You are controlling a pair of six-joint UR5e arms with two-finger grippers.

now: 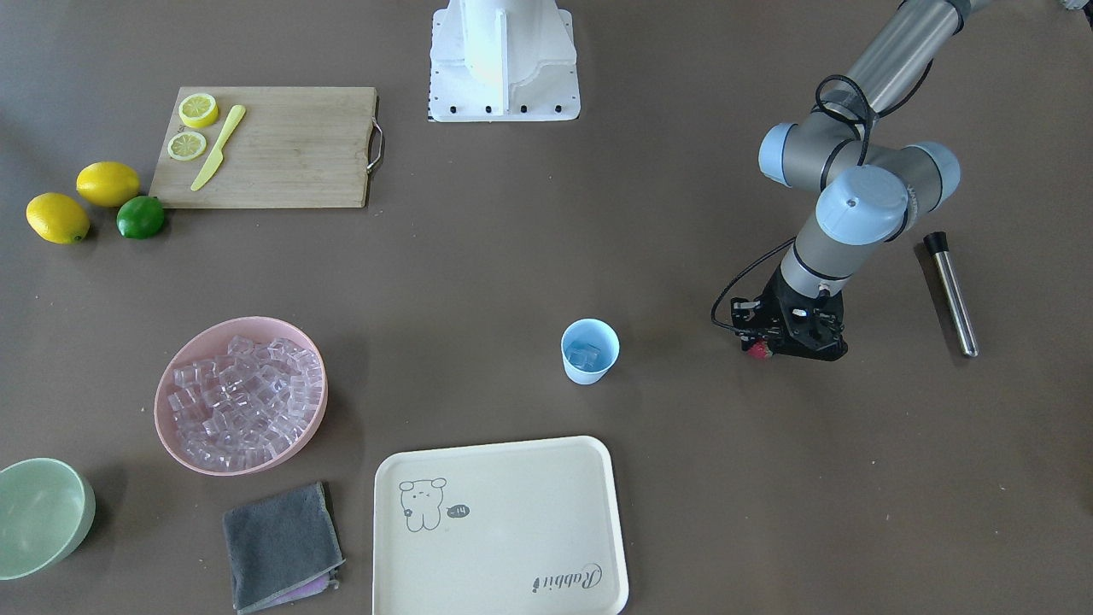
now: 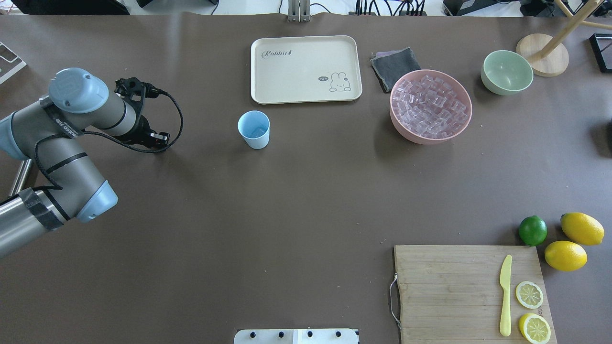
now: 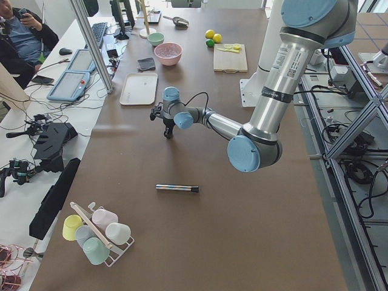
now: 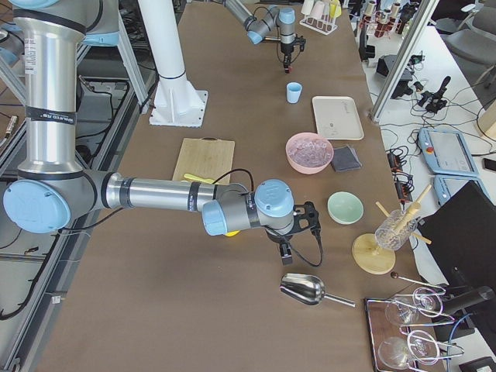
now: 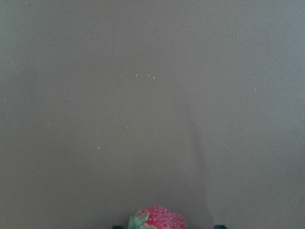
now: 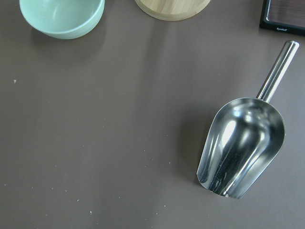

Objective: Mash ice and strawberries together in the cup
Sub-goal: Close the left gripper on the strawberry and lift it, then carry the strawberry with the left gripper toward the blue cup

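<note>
The light-blue cup (image 1: 589,350) stands upright mid-table and has a little ice (image 1: 585,355) in it; it also shows in the overhead view (image 2: 254,129). Many more ice cubes (image 1: 242,393) fill a pink bowl (image 1: 159,408). My left gripper (image 1: 773,348) is beside the cup, low over the table, closing on the red strawberry (image 1: 756,348). The strawberry's top shows at the bottom edge of the left wrist view (image 5: 157,219). My right gripper (image 4: 285,252) shows only in the exterior right view, over bare table near a metal scoop (image 6: 243,145); I cannot tell whether it is open or shut.
A metal rod with a black tip (image 1: 950,293) lies beyond the left arm. A cream tray (image 1: 499,525), a grey cloth (image 1: 282,547) and a pale-green bowl (image 1: 43,512) sit along the far side. A cutting board (image 1: 282,149) with lemon halves, a knife, lemons and a lime (image 1: 141,217) is near the robot.
</note>
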